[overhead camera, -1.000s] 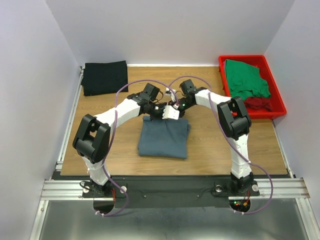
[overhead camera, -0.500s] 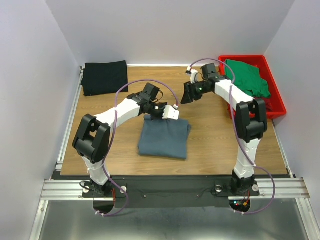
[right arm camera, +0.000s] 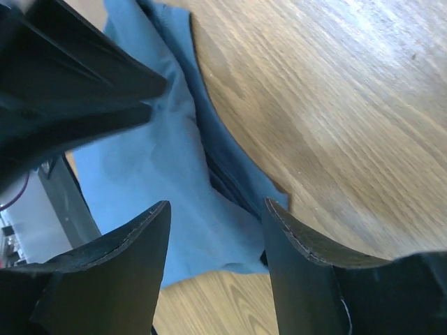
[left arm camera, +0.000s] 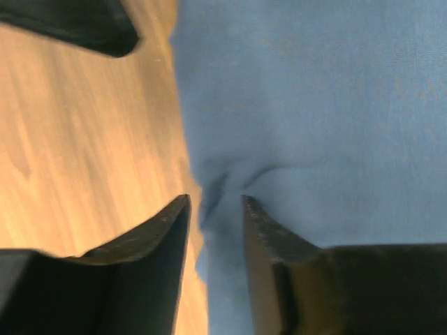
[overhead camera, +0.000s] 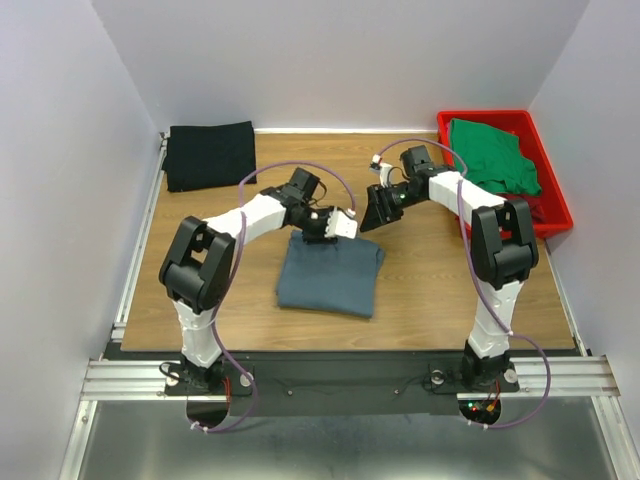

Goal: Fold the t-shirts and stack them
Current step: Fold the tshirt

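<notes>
wooden table [overhead camera: 430, 290]: folded blue-grey shirt [overhead camera: 330, 275], black shirt [overhead camera: 210, 153], perhaps folded, red tray [overhead camera: 490, 115]

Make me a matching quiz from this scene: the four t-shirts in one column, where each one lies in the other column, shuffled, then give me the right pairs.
Things
1. slate blue-grey t-shirt
2. black t-shirt
3. green t-shirt
4. dark red t-shirt

Places
A. in the red tray, mostly under another shirt
B. at the far left corner of the table
C. folded, in the middle of the table
D. on top in the tray

Pairs: 1-C, 2-B, 3-D, 4-A
</notes>
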Robot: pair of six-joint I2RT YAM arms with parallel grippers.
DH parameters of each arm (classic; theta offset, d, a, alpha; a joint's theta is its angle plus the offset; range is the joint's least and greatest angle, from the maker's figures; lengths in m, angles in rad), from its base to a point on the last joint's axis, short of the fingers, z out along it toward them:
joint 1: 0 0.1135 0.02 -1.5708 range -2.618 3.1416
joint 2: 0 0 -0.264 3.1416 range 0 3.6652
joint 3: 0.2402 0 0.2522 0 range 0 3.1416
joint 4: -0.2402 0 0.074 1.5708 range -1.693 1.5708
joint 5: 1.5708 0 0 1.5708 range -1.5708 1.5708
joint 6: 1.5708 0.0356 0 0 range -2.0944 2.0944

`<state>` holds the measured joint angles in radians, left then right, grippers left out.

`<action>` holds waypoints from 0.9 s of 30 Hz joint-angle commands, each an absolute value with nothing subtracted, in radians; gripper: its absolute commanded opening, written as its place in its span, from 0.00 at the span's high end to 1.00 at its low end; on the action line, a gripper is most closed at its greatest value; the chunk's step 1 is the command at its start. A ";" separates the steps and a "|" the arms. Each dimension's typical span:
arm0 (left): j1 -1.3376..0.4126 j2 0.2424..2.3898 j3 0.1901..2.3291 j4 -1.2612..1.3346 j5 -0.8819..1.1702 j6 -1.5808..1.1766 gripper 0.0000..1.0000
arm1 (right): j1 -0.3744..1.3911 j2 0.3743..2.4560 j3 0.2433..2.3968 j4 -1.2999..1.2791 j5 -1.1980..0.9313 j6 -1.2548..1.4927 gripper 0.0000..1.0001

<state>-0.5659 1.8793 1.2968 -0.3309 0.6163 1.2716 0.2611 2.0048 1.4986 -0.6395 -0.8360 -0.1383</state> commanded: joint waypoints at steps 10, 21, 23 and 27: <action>-0.357 1.749 1.445 -0.653 0.860 1.109 0.36 | 0.262 1.939 1.417 -0.640 -0.920 -0.169 0.35; -0.334 1.890 1.445 -0.614 0.916 1.045 0.29 | 0.264 1.959 1.394 -0.673 -0.836 -0.248 0.33; -0.336 1.904 1.436 -0.595 0.908 1.040 0.29 | 0.262 1.966 1.394 -0.676 -0.815 -0.259 0.32; -0.336 1.940 1.430 -0.574 0.878 1.023 0.34 | 0.262 1.976 1.399 -0.681 -0.816 -0.262 0.32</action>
